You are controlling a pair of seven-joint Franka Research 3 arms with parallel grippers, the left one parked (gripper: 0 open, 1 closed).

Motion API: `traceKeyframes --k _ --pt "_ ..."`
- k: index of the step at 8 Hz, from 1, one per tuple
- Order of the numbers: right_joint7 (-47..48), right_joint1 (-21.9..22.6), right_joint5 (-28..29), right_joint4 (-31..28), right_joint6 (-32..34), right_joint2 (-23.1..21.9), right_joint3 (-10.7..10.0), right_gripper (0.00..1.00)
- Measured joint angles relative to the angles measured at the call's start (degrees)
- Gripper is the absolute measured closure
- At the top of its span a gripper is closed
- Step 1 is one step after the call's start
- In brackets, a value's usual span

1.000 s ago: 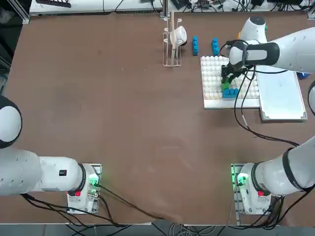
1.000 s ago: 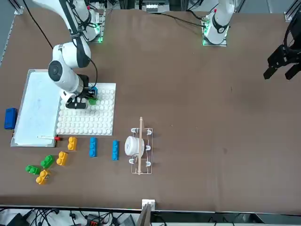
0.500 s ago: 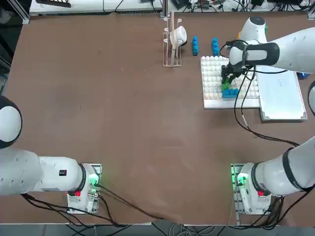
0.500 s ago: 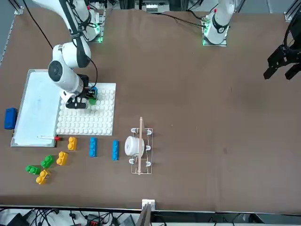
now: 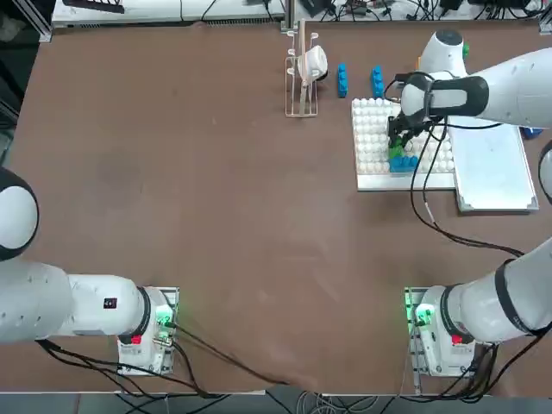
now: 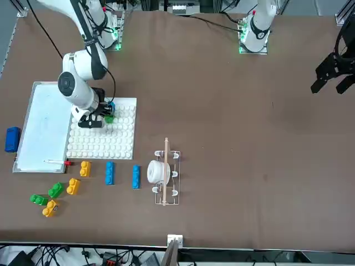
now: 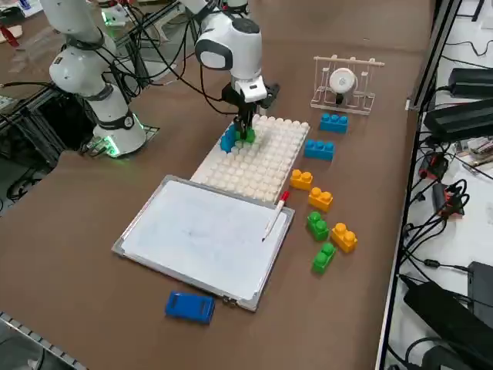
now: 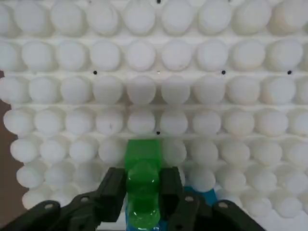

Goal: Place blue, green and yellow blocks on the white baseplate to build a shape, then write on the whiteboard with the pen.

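Note:
My right gripper (image 5: 398, 147) is shut on a green block (image 8: 141, 180) and holds it down at the studs of the white baseplate (image 5: 375, 129), near the plate's edge closest to the robot. A finger (image 8: 113, 190) presses on each side of the block. A blue block (image 7: 228, 139) stands on the plate right beside the green one (image 6: 109, 118). I cannot tell whether the green block is seated. The whiteboard (image 6: 44, 127) lies next to the plate, and the pen (image 6: 55, 162) rests on its far edge.
Loose yellow blocks (image 6: 85, 168), green blocks (image 6: 55, 190) and two blue blocks (image 6: 110, 172) lie beyond the plate's far side. A blue eraser (image 6: 12, 139) sits past the whiteboard. A small wire rack (image 5: 302, 69) with a white object stands left of the plate.

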State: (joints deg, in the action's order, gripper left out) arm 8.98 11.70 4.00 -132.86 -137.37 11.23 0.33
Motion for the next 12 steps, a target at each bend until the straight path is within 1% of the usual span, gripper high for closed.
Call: traceKeyframes --k 4,12 --pt "0.0 0.1 -0.1 0.1 -1.6 1.5 0.2 0.60" --pt "0.0 0.2 -0.5 0.5 -1.4 1.8 0.2 0.60"
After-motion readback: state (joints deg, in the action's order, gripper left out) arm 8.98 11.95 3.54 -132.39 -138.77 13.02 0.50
